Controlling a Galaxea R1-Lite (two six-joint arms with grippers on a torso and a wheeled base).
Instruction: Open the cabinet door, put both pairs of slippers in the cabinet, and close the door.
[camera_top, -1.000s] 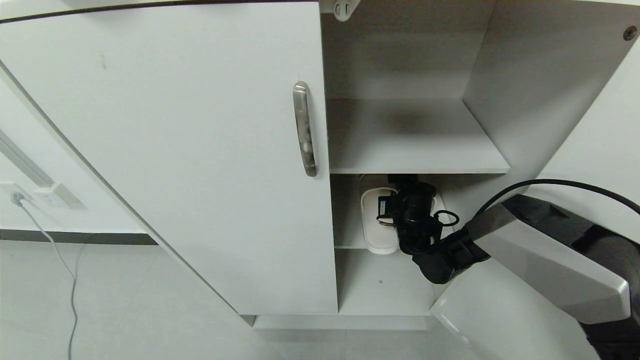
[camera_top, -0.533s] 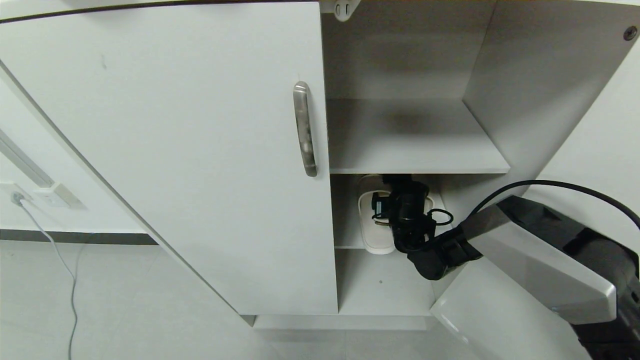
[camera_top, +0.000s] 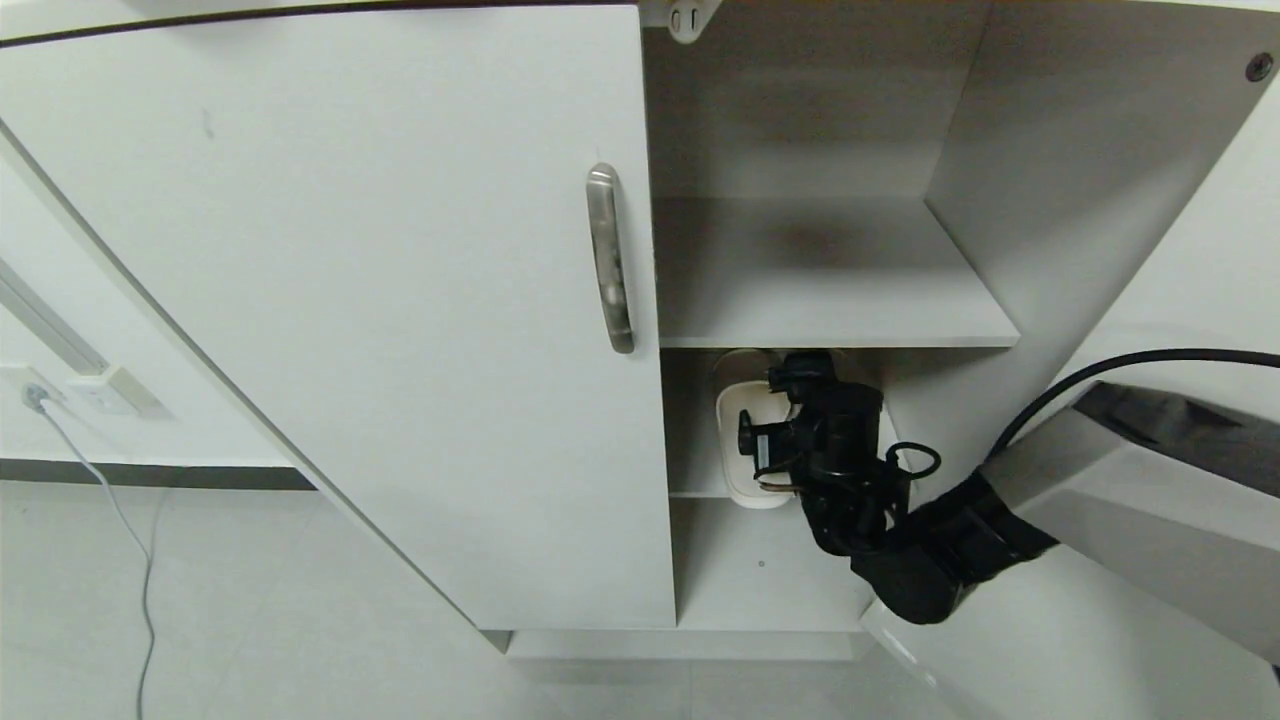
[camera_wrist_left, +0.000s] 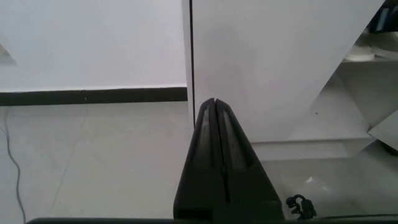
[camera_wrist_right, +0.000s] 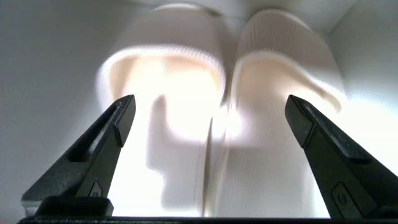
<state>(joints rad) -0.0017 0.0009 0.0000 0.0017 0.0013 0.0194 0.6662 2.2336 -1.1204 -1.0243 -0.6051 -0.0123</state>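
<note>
A pair of white slippers (camera_top: 738, 470) (camera_wrist_right: 249, 93) lies side by side on the cabinet's middle shelf (camera_top: 690, 470), toes toward the back. My right gripper (camera_top: 785, 400) (camera_wrist_right: 209, 106) is inside that compartment just in front of them, open wide, with nothing between its fingers. The slippers are also seen at the edge of the left wrist view (camera_wrist_left: 364, 53). My left gripper (camera_wrist_left: 214, 106) is shut and empty, held out in front of the cabinet, away from the door and out of the head view.
The left door (camera_top: 400, 300) with its metal handle (camera_top: 610, 260) stands closed. The right door (camera_top: 1000, 660) is swung open beside my right arm. The upper shelf (camera_top: 820, 280) and bottom floor (camera_top: 760, 570) are bare. A cable (camera_top: 140, 560) hangs from a wall socket at far left.
My right gripper opened wide, letting go of the slippers, and drew back with the arm; the slippers stay on the middle shelf, more of them showing.
</note>
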